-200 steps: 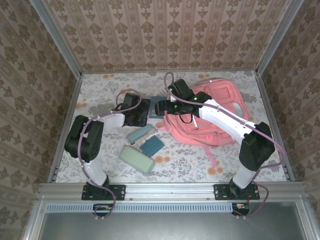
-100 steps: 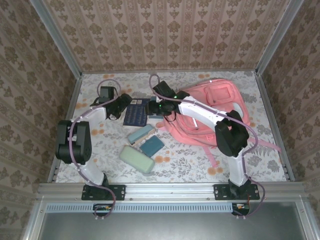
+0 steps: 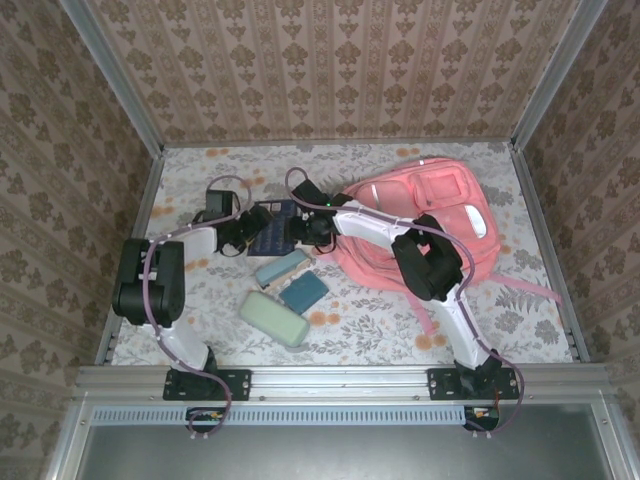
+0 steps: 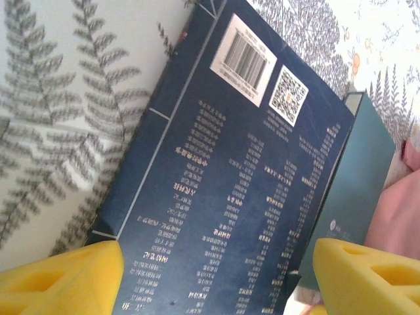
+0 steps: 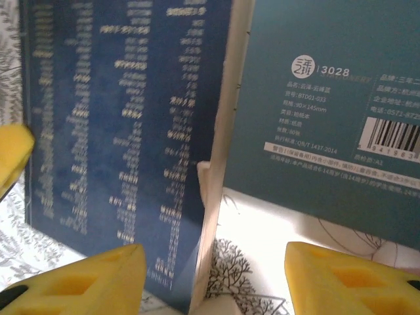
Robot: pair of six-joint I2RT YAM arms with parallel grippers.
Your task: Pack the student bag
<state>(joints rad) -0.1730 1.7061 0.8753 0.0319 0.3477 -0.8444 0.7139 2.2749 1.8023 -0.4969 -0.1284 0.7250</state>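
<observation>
Top view: student bag (image 3: pixel 440 205) lies flat on the table (image 3: pixel 380 330), right of centre toward the back, front pockets up, one strap trailing off to the right. Left arm (image 3: pixel 160 280) and right arm (image 3: pixel 430 262) both reach to the dark blue book (image 3: pixel 271 236) just left of the bag. The left jaws are at its left side and the right jaws at its right side, between book and bag. In front of the book lie a light blue case (image 3: pixel 281 267) and a teal-blue flat item (image 3: pixel 303 291) beside each other, with a pale green pencil case (image 3: pixel 273 319) nearest the arms.

Left wrist: book back cover up, barcode and QR code at the far end. A teal notebook (image 4: pixel 359 190) lies along its right edge, with pink bag fabric at the far right. Yellow pads (image 4: pixel 59 275) sit at both bottom corners. The left jaws are wide apart over the book's near end, and contact is unclear.

Right wrist: book on the left, notebook on the right, its cream page edge between them. The right jaws stand apart, pads (image 5: pixel 354 279) either side of that edge, gripping nothing. Another yellow pad (image 5: pixel 12 152) shows at the left edge.
</observation>
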